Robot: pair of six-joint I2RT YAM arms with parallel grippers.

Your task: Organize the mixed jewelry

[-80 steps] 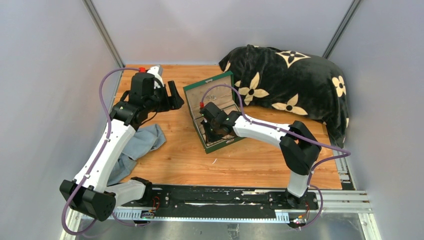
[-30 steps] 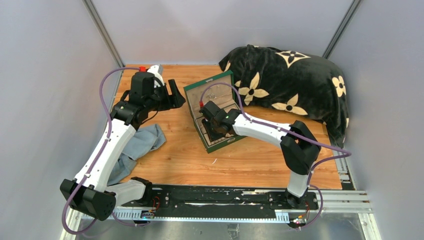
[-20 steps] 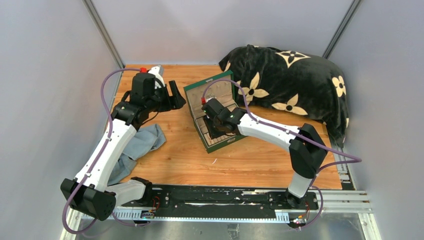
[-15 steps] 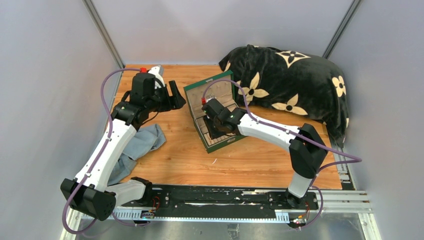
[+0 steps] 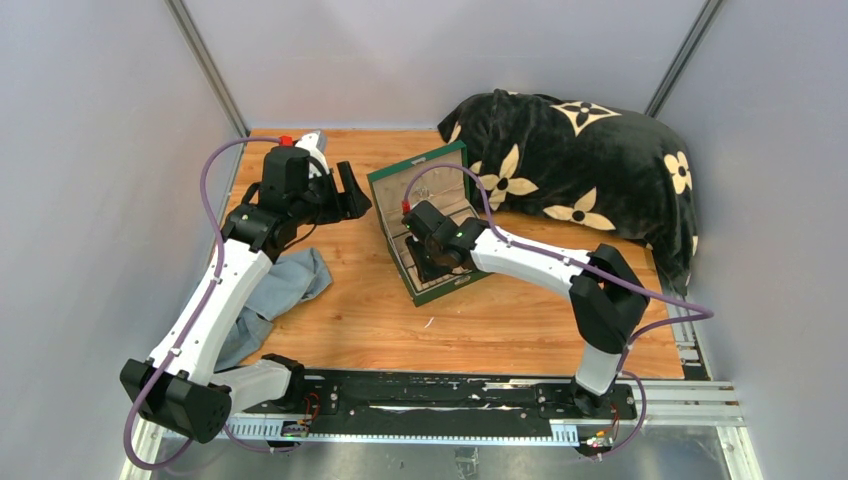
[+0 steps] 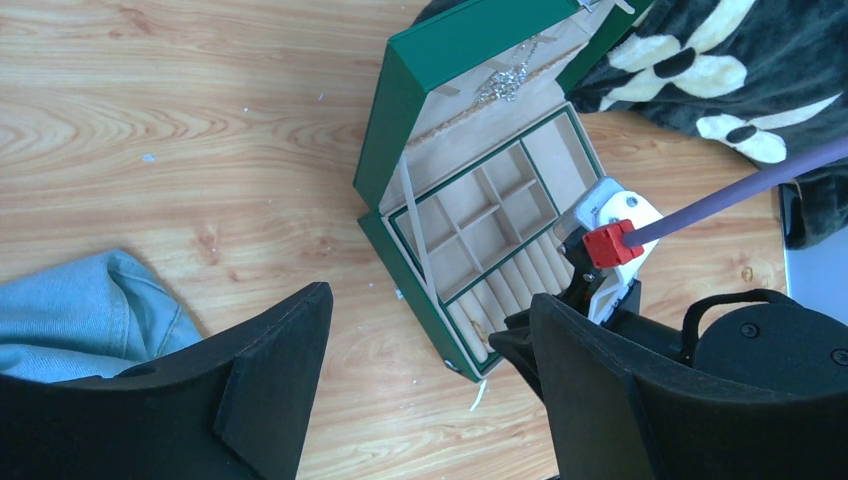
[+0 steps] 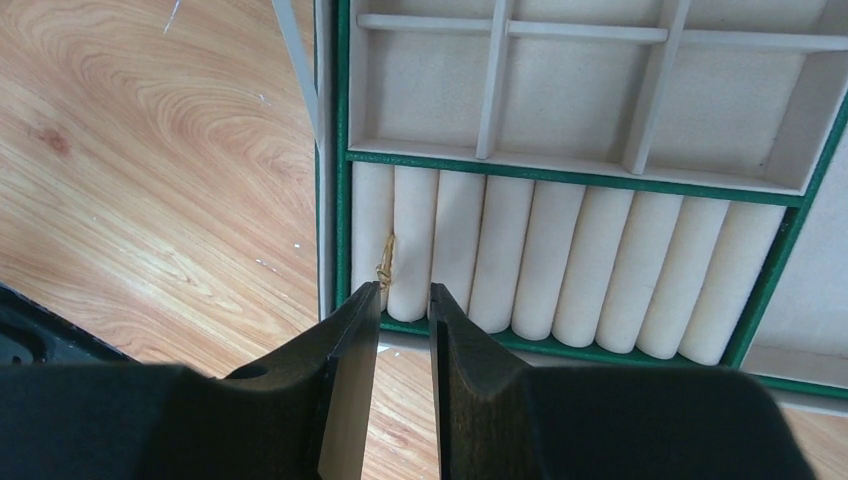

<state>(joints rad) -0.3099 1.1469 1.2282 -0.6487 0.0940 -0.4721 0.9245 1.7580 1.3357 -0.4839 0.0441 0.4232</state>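
R gripper [image 7: 403,297] hangs low over the front of the open green box [image 6: 392,100], jaws pinched narrow with only a slim gap. Nothing sits between them, so you're holding nothing. Just past your fingertips [image 7: 352,330] the small gold-coloured ring [image 7: 385,267] is tucked in the groove between the first two ring rolls [image 7: 560,260], at the box's left end. Looks seated to me, so call that piece placed.

L gripper [image 5: 350,195] hovers wide and empty, off to the left of the box and well apart from it. It's not touching anything.

Silvery cluster [image 6: 505,80] glints up against the inside of the raised lid. Can't tell whether it's hooked or just resting there. The square compartments [image 7: 570,90] behind the rolls show bare lining in both wrist views.

Progress, as a judgement: ring done, cluster at least inside the box, so you're prob. well along. What's left is checking the cluster's spot and hunting for stragglers — I can't pick out any other loose pieces from here. The thin pale sliver [image 5: 428,322] on the wood near the box front isn't jewelry. Blue cloth [image 5: 285,285] and black floral blanket [image 5: 590,170] lie off to the sides.
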